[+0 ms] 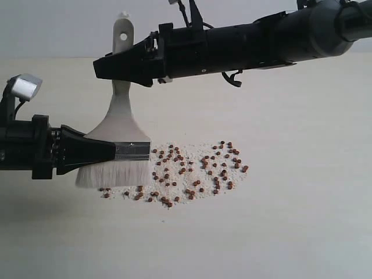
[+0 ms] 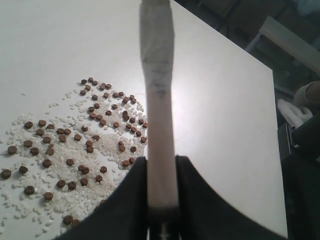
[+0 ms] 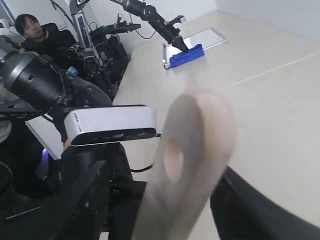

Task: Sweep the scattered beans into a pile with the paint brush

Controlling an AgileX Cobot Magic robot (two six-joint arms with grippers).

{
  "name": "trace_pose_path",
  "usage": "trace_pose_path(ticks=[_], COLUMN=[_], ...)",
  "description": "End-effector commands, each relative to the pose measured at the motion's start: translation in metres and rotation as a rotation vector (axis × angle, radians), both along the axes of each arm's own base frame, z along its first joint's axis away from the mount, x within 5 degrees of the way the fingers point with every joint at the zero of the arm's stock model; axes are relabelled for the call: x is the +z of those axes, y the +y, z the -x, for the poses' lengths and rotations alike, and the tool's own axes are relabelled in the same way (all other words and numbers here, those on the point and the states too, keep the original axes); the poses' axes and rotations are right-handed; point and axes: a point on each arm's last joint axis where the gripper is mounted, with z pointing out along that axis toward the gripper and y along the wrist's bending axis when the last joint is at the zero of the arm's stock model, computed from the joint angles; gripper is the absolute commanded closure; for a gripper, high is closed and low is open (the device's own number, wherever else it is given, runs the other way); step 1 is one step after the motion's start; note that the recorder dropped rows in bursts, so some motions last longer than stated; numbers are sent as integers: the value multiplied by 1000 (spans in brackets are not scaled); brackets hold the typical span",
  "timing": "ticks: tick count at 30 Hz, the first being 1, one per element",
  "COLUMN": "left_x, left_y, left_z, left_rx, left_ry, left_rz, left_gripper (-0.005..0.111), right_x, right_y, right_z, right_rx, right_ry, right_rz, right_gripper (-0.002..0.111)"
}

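Observation:
The paint brush (image 1: 119, 125) is held bristles-down above the pale table, its off-white bristles (image 1: 113, 173) near the left end of the beans (image 1: 197, 168). The reddish-brown beans lie spread in a loose wide patch mixed with whitish crumbs, also in the left wrist view as beans (image 2: 75, 145). My left gripper (image 1: 110, 152) is shut on the brush at its silver ferrule (image 1: 133, 152); its jaws press the brush (image 2: 161, 125) on its broad flat faces. My right gripper (image 1: 107, 68) reaches across with a finger on each side of the handle (image 3: 192, 150), below the hole; whether they press it does not show.
A white camera box (image 1: 24, 86) sits on the left arm, seen close as the camera box (image 3: 112, 125). Far across the table lie a blue cloth (image 3: 186, 55) and a flat sheet. A person and other arms are beyond the table edge.

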Motion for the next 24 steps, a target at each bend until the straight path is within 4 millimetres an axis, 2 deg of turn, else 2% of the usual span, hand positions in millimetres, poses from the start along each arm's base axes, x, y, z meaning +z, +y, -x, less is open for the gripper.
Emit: trace_pose_path(ticks=[1,11,14,16,19,21,24], left_x=[2,2,2,2,2,2,2], left_y=[0,0,0,0,0,0,0], left_z=[-2,-2,-2,-2,-2,-2,-2], left_rx=[6,8,8,7,7,7,7], left_ry=[-2,-2,-2,-4,-4,-4,-4], left_rz=[22,23,23,23,23,23,23], left_gripper=[107,107,107,107,107,107,107], right_x=[1,-1,-4,-8,-13,-13,-11], right_y=[1,1,2,2,2,2,2], right_z=[-2,-3,-3,-4,-5,-5,-3], right_rx=[-22,-22,-18,-18,-17,-15,6], right_ry=[-7,0,3,12,21,-2,-38], right_rz=[8,9,10,14,19,18,4], right_gripper=[53,53,57,69,95,109,108])
